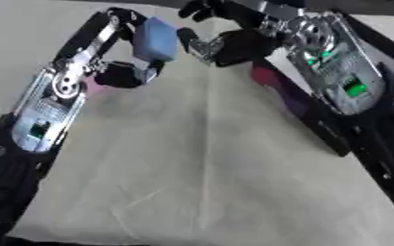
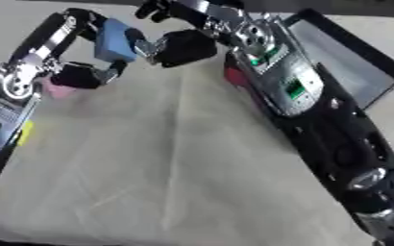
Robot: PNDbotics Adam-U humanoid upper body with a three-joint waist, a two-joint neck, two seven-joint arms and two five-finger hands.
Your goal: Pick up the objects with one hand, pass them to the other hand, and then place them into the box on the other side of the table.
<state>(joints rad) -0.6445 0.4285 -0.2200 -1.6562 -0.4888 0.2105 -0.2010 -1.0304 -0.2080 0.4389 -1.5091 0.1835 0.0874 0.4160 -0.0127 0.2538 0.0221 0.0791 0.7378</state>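
— Left eye view first: what is held by the left hand [image 1: 125,72]?

— A light blue block [image 1: 156,39] is pinched there, fingers curled over its top and thumb at its lower edge. It is held upright above the far part of the cloth-covered table [image 1: 200,168].

— And the right hand [image 1: 226,43]?

— It is raised just beside the block, its fingers partly curled toward the block's right edge; whether contact is made cannot be told. Nothing is gripped by it.

— Is a box seen?

— A dark-rimmed tray-like box [image 2: 351,62] is seen at the table's right edge in the right eye view; its grey floor is shown bare where visible. A pink patch [image 2: 55,90] lies under the left wrist, and something red [image 2: 234,77] beside the right forearm.
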